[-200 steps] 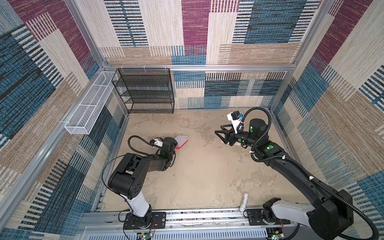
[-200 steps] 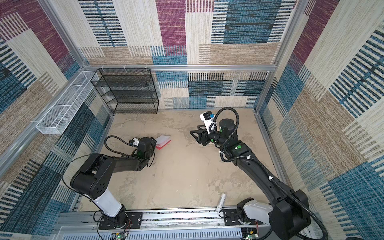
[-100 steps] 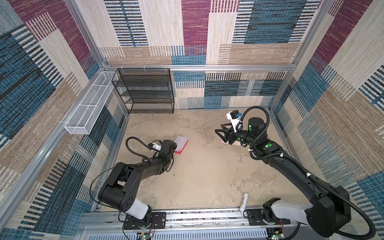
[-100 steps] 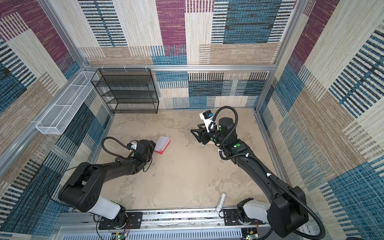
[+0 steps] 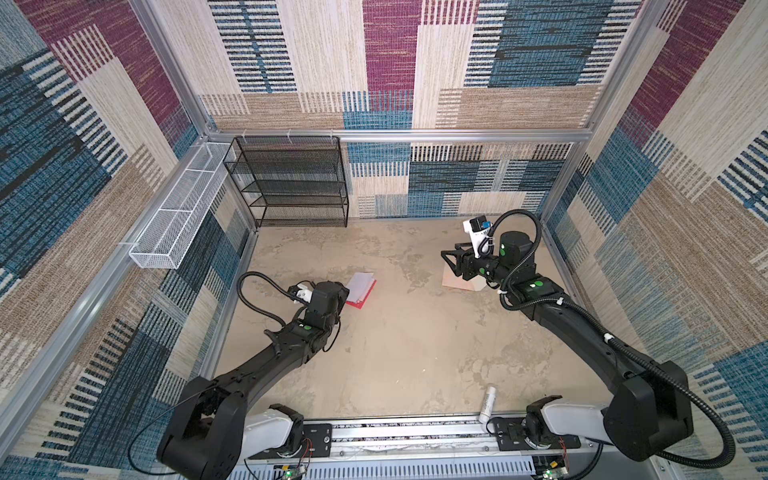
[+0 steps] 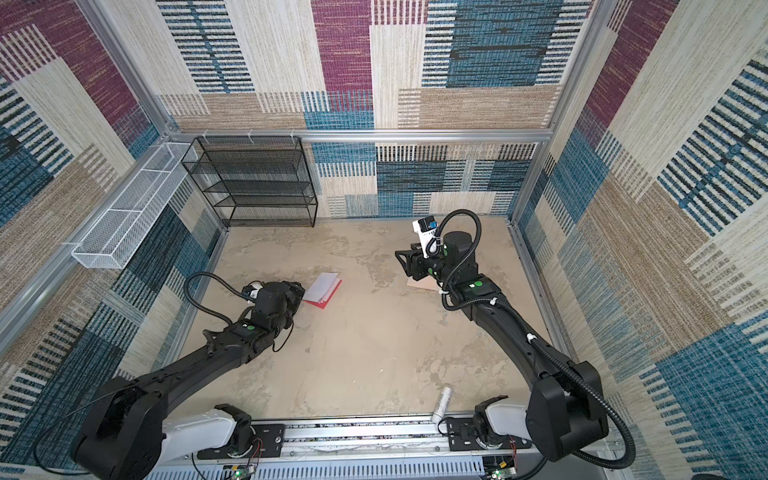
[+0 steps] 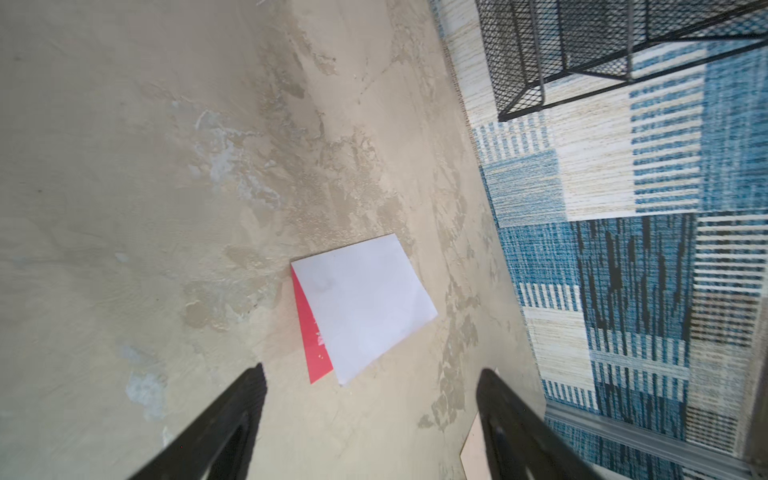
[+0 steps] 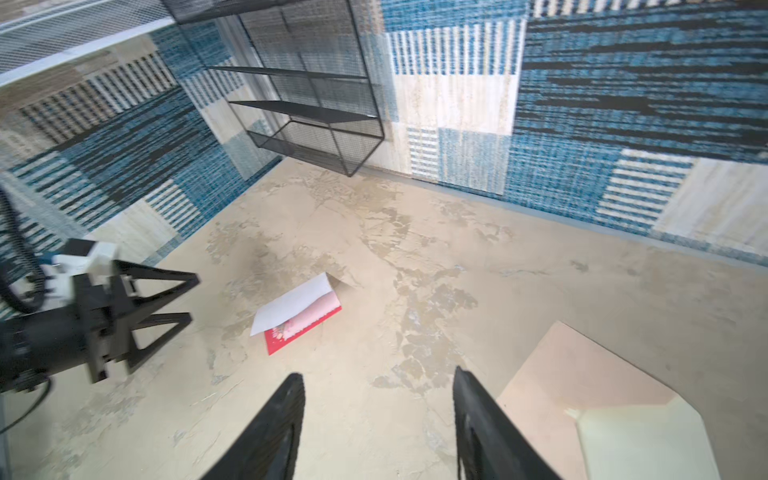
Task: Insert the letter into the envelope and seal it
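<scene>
The left claw (image 7: 372,370) has its jaws spread wide with nothing between them. The letter (image 7: 365,307) lies flat on the worktop (image 7: 124,208) just ahead of its tips, apart from both fingers. The letter's white face is up, and only a red strip shows along one edge. From the right wrist view the letter (image 8: 291,307) looks slightly lifted, with a pale pink inner face and a small mark too blurred to read. In both top views the left wrist covers the near corner of the letter (image 5: 360,289). The right claw (image 8: 378,374) also stands apart and empty, well away from the letter. The envelope (image 8: 582,374) lies beside and beneath this claw, and its cream flap is cut off by the frame edge. In a top view the right arm hides most of the envelope (image 6: 419,283). A white tube (image 5: 487,403) lies far behind both claws, by the base rail.
</scene>
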{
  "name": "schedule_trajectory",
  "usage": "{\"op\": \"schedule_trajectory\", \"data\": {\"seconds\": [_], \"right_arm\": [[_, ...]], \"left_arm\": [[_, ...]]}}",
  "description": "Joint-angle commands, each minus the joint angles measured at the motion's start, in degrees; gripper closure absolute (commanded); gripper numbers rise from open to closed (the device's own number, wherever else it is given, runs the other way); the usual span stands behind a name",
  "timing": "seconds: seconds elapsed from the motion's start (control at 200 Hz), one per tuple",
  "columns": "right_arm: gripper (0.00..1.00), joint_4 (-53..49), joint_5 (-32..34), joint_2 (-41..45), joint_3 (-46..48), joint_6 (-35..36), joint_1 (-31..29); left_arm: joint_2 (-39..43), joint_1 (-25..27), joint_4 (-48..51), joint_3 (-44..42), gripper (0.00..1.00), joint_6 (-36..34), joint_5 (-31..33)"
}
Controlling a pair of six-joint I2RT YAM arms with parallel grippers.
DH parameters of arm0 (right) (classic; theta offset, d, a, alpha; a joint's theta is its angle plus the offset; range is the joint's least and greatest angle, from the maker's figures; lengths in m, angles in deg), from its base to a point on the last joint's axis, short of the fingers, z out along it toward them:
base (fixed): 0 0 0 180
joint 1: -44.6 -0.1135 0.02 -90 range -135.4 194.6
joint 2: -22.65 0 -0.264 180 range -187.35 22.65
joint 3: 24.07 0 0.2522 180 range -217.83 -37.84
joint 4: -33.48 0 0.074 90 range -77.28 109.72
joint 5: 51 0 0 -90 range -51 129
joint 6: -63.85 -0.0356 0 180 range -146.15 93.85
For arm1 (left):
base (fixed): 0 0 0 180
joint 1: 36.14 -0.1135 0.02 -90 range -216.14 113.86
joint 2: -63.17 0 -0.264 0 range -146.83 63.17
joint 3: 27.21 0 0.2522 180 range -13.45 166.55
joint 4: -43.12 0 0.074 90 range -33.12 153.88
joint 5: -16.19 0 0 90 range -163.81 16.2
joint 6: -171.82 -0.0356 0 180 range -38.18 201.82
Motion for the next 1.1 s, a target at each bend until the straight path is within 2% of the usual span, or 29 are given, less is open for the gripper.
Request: {"op": "schedule_trajectory", "data": {"seconds": [0.0,0.225,0.386,0.556,0.771,0.942,1.092], "right_arm": [[0.39,3.5,3.5,-1.3,0.8,-3.5,2.1],[0.40,6.3,8.1,-5.3,2.6,-13.2,7.5],[0.40,7.1,9.7,-7.7,3.4,-20.3,11.1],[0.40,1.2,7.7,-12.6,-0.5,-24.4,15.8],[0.40,-7.6,2.4,-21.4,-9.7,-26.0,21.3],[0.38,-9.9,2.1,-26.8,-15.5,-24.2,23.6],[0.37,-10.8,0.3,-32.0,-19.1,-24.0,25.7]], "left_arm": [[3.4,0.1,5.9,1.0,0.18,-6.4,0.5],[5.7,0.2,12.4,7.5,0.20,-15.8,-3.9],[0.5,0.1,16.0,15.9,0.23,-24.6,-11.6],[-6.4,0.2,18.4,24.9,0.25,-31.8,-19.8],[-13.8,0.8,19.8,33.6,0.27,-36.1,-30.1],[-18.5,1.6,20.2,38.8,0.27,-38.6,-36.5],[-26.1,1.7,20.4,45.2,0.31,-39.4,-43.3]]}}
